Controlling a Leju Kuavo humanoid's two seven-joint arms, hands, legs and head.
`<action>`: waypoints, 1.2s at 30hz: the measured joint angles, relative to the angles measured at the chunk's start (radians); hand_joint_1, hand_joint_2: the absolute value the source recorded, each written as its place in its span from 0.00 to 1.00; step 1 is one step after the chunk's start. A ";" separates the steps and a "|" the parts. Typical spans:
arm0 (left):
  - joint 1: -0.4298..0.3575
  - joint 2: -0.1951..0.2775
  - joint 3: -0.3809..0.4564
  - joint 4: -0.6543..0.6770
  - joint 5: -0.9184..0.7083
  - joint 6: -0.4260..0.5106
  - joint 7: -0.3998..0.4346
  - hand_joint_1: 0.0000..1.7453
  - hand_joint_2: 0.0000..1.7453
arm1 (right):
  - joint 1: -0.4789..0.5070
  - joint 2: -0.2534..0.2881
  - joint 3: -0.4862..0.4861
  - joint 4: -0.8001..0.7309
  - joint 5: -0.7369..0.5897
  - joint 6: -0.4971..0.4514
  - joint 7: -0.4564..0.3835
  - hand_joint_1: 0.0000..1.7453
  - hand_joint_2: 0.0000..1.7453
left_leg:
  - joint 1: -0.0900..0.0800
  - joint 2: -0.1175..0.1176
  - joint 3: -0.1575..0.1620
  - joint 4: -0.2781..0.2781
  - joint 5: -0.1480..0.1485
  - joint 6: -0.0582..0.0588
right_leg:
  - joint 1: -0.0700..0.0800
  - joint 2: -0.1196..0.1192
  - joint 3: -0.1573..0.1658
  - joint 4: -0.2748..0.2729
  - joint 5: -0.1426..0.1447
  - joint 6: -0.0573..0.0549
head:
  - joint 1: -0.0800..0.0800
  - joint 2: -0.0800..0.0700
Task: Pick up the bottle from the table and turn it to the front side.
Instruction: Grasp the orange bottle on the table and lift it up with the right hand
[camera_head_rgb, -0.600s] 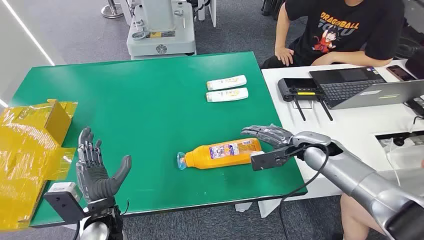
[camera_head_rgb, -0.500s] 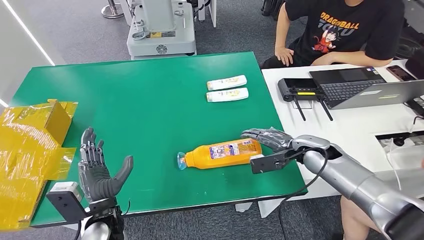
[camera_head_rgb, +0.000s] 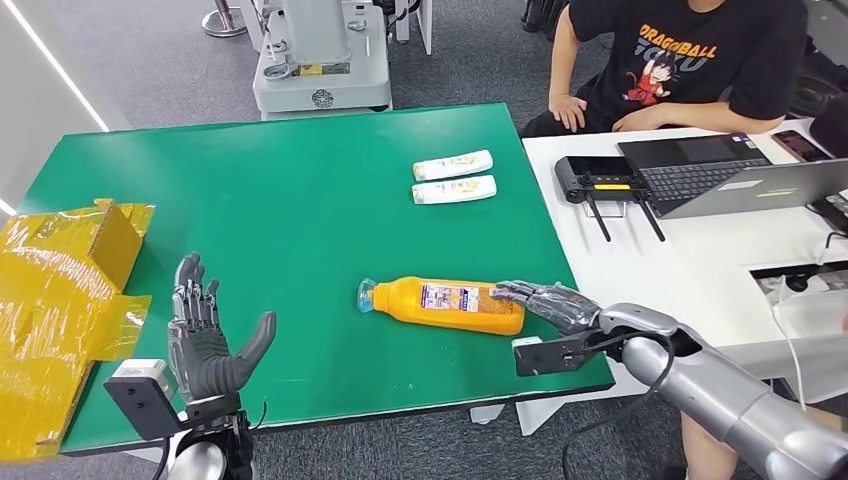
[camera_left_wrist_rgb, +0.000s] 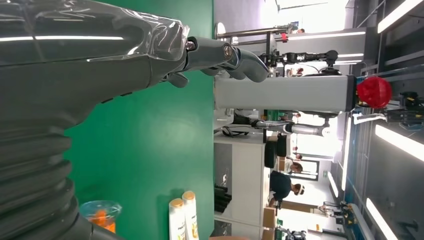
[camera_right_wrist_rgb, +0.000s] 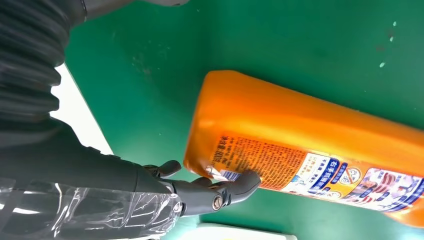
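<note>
Green felt covers the counter (camera_head_rgb: 300, 200), the largest thing in view, with a white desk (camera_head_rgb: 700, 250) butted against its far-right side, where a person in a black printed shirt (camera_head_rgb: 680, 60) sits behind a laptop (camera_head_rgb: 740, 175). Crumpled yellow wrapping (camera_head_rgb: 60, 300) lies at the counter's left edge. An orange bottle (camera_head_rgb: 455, 303) rests on its side near the front right of the counter, clear cap (camera_head_rgb: 366, 297) pointing left, label facing up. The right robot hand (camera_head_rgb: 550, 302) lies at the bottle's base end, fingertips (camera_right_wrist_rgb: 247, 181) touching the label edge, fingers extended rather than wrapped round it, so it has no hold. The left robot hand (camera_head_rgb: 205, 340) is raised near the front-left edge, fingers spread apart, holding nothing. Two small white tubes (camera_head_rgb: 454, 177) lie side by side farther back.
</note>
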 joint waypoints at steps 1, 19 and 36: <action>0.000 0.000 -0.001 0.001 0.000 0.000 0.000 0.00 1.00 | 0.008 -0.003 -0.008 -0.008 0.008 0.001 0.003 0.00 1.00 | 0.000 0.000 0.000 0.000 0.000 0.000 | 0.000 0.000 0.000 0.000 0.000 0.000 | 0.000 0.000; -0.006 0.003 -0.006 0.009 0.006 0.014 -0.002 0.00 1.00 | -0.189 -0.025 -0.040 0.011 0.099 0.087 -0.024 0.00 1.00 | 0.000 0.001 0.000 0.000 0.000 0.000 | 0.000 0.001 0.000 0.001 0.000 0.000 | 0.000 0.000; -0.027 0.001 -0.006 0.013 0.028 0.006 -0.014 0.00 1.00 | -0.420 0.230 0.127 0.340 0.090 0.000 -0.083 0.00 1.00 | 0.001 0.001 0.000 0.000 0.001 -0.001 | 0.001 0.001 0.000 0.001 0.000 0.000 | 0.000 0.000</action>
